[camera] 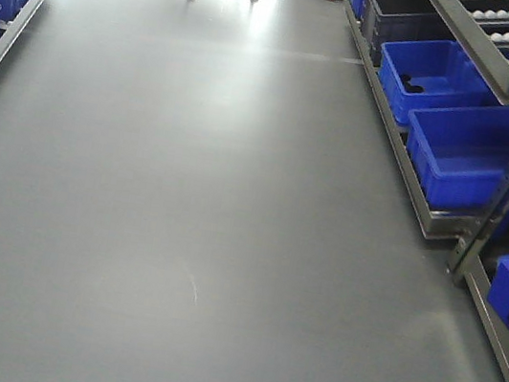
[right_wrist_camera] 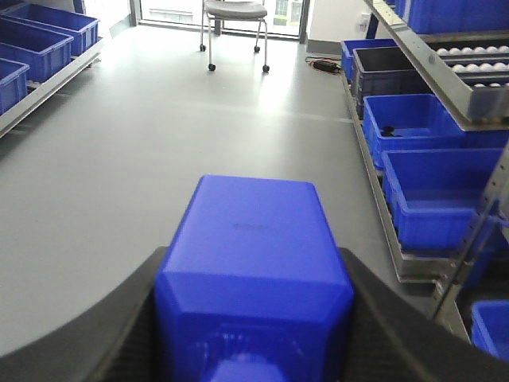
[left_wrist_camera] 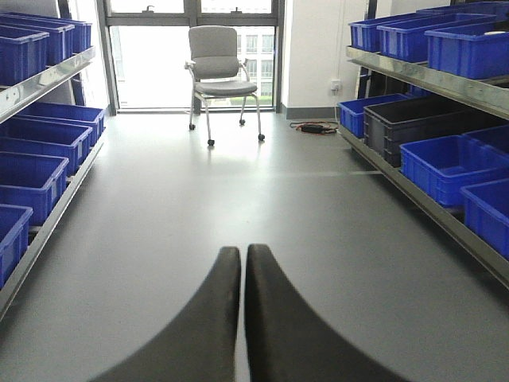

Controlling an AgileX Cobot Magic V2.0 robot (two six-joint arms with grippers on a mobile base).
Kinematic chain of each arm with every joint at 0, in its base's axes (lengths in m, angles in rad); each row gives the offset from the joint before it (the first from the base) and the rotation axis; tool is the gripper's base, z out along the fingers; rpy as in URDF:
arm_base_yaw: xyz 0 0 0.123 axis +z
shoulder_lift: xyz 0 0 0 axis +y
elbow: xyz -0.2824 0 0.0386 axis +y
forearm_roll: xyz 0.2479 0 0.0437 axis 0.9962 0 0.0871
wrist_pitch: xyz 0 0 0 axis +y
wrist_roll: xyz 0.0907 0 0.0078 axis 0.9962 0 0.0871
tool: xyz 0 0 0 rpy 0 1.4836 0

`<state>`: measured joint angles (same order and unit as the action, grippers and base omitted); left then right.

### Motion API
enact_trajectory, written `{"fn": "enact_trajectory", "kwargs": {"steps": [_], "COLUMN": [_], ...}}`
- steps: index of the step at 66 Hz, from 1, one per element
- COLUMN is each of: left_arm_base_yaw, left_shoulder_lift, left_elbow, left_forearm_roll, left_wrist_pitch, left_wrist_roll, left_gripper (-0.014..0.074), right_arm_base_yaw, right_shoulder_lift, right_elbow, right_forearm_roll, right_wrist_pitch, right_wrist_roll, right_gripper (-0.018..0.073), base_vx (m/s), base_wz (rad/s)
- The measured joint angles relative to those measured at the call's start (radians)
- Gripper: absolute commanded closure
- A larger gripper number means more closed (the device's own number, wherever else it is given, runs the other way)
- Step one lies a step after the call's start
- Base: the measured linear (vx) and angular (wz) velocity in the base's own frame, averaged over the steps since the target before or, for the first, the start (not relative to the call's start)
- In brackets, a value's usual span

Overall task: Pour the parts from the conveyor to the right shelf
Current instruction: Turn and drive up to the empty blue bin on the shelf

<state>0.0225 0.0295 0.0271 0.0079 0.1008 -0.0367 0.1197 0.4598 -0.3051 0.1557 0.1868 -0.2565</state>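
Aisle with glossy grey floor, racks running down both sides, an office chair sitting at the far window. The conveyor isn't showing in any view.

The right gripper is pinching the blue block, with dark fingers pressing on its two side faces. The block is filling the gap between them. Its long axis is pointing straight ahead of the claw, and a rounded bump at the near end, probably the stud, is facing back toward the wrist.

The left gripper is pressed together on nothing, pointing down the middle of the aisle, with racks lying well off to either side of it.

Key relation: the right shelf is lying ahead and to the right of the right claw, not in front of it. The open blue bins on the bottom tier are sitting below claw height, also ahead-right, and the roller rail is running above them. The right arm is the one carrying the part and looking nearer to that rack, so my read is it's doing the drop.

Judgement: the carry isn't done and neither is the release. The release is still needing the claw over an open bin, then a tilt or a spread of the fingers. Risk: clipping the slanted rail frame overhanging the bins on the way in.
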Motion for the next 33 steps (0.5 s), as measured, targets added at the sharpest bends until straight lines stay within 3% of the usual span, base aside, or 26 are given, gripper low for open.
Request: {"fn": "enact_trajectory", "kwargs": {"steps": [16, 33], "left_arm_base_yaw": [0.0, 0.0], "left_shoulder_lift": [0.0, 0.0], "left_elbow": [0.0, 0.0], "left_forearm_roll": [0.0, 0.0], "left_wrist_pitch": [0.0, 0.0], "left_wrist_roll": [0.0, 0.0], "left_gripper": [0.0602, 0.0602], "right_arm_base_yaw": [0.0, 0.0], "right_shoulder_lift": [0.0, 0.0], "right_elbow": [0.0, 0.0], "right_forearm_roll": [0.0, 0.0], "right_wrist_pitch": [0.0, 0.0], "right_wrist_roll": [0.0, 0.0], "right_gripper": [0.0564, 0.0564], "base_vx": [0.48, 0.39], "base_wz": [0.32, 0.72]}}
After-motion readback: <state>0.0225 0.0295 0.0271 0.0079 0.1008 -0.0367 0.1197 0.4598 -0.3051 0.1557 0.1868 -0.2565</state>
